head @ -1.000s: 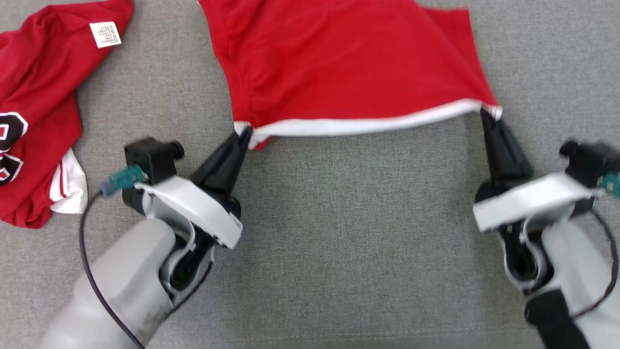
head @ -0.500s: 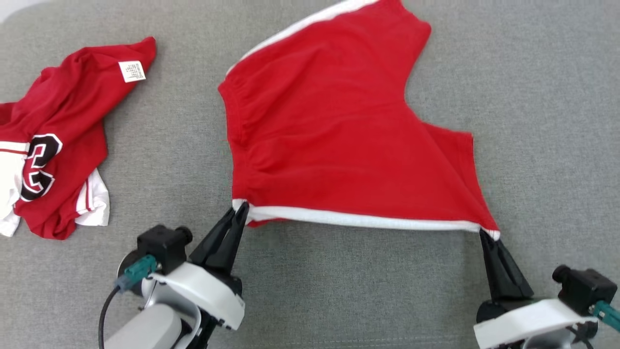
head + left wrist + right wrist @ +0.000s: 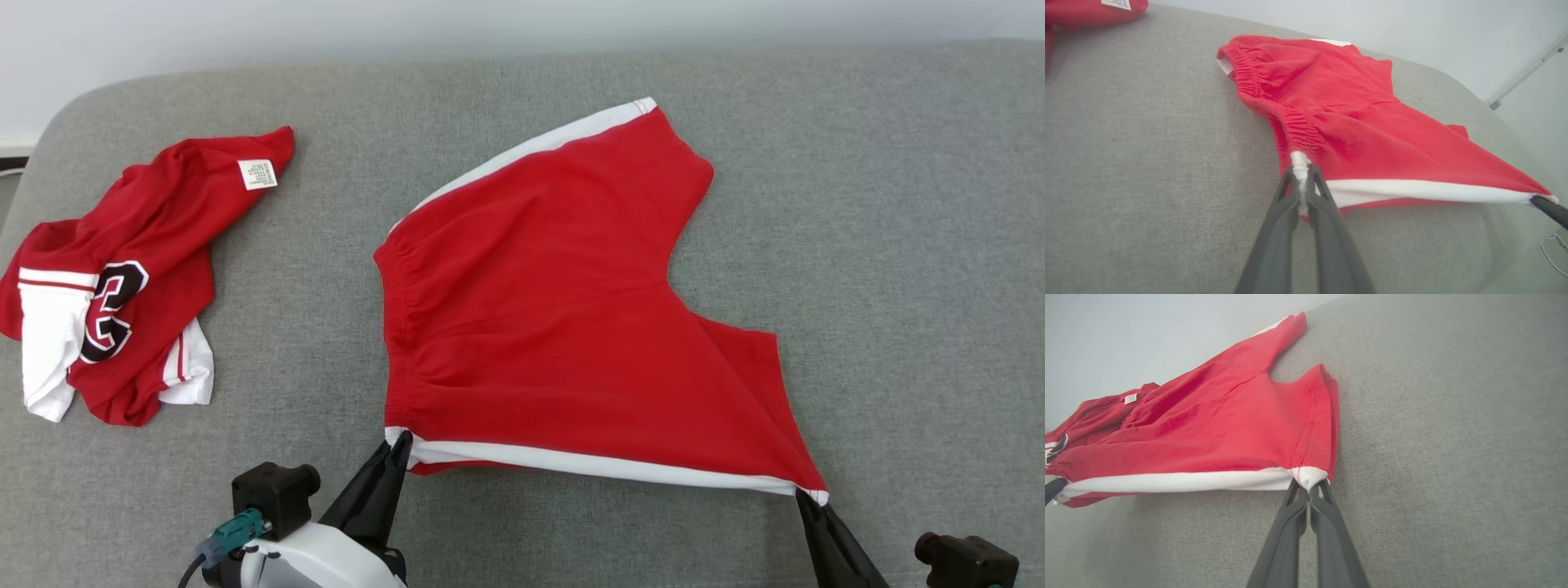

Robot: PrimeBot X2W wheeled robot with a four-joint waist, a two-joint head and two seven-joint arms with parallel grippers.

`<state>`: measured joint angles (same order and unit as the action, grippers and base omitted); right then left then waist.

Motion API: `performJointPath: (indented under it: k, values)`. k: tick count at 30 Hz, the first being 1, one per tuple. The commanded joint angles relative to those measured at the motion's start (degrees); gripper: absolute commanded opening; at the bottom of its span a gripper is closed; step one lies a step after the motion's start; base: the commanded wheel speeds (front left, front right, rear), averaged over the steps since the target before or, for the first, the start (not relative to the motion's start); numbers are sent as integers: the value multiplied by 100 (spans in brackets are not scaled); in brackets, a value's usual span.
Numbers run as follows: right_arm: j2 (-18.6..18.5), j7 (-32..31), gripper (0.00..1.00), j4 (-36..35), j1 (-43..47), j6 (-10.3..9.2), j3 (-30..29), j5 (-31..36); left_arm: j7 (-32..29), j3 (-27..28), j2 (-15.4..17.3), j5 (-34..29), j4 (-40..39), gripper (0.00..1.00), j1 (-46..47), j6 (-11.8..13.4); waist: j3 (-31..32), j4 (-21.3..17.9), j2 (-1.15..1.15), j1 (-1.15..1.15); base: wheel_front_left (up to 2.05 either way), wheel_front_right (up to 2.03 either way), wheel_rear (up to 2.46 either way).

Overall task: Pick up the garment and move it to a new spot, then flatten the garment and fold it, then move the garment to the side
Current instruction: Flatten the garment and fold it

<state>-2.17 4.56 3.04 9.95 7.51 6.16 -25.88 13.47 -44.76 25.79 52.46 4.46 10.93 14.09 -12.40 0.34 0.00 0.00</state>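
Observation:
The garment (image 3: pixel 555 327) is a pair of red shorts with white side stripes, spread on the grey cushion (image 3: pixel 882 245). Its near white stripe is pulled taut between my two grippers. My left gripper (image 3: pixel 399 441) is shut on the waistband corner (image 3: pixel 1300 161) of the garment. My right gripper (image 3: pixel 804 496) is shut on the leg-hem corner (image 3: pixel 1308 475). In the left wrist view, the garment (image 3: pixel 1347 118) rises off the cushion toward the near edge. In the right wrist view, the garment (image 3: pixel 1220 416) runs away to the left.
A second red and white garment (image 3: pixel 122 278) with a black number and a white label lies crumpled at the cushion's left end. A pale wall (image 3: pixel 490 24) runs behind the cushion's far edge. Bare grey fabric lies right of the shorts.
The head view has tilted up, so everything sits lower in the picture and the far wall shows. Both grippers keep their hold on the stretched stripe and have slid toward the bottom edge.

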Motion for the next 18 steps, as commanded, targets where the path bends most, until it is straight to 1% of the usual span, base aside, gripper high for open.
performJointPath:
  k: [1,4,5,6,7,8,9,11,16,18]
  values:
    - [-72,6,18,-45,-70,-2,136,-70,-16,175,107,39,-33,0,83,-54,99,-9,0,0,0,0,0]
    - [-72,20,20,18,-98,-2,162,-68,-64,145,88,78,36,0,81,-96,149,-9,0,0,0,0,0]
    - [-72,11,28,63,-105,-2,160,-66,-108,117,85,88,71,0,86,-112,169,-2,0,0,0,0,0]
    - [-72,12,61,97,-115,-2,162,-65,-115,112,78,90,94,21,93,-116,186,4,0,0,0,0,0]
    - [-72,17,100,124,-124,-2,169,-67,-111,110,75,80,114,48,97,-106,207,7,0,0,0,0,0]
    - [-72,28,100,141,-130,-2,178,-73,-115,107,73,80,123,96,95,-96,220,13,0,0,0,0,0]
    - [-72,49,100,150,-135,-2,183,-73,-123,110,78,81,128,100,90,-74,229,20,0,0,0,0,0]
    - [-72,70,100,164,-142,-2,179,-60,-113,130,98,62,111,100,90,-27,244,36,0,0,0,0,0]
    - [-71,86,100,189,-184,-2,179,-36,-177,125,147,90,33,100,87,-28,270,64,0,0,0,0,0]
    - [-71,127,100,179,-214,-2,196,91,-177,102,163,52,19,100,83,-5,282,75,0,0,0,0,0]
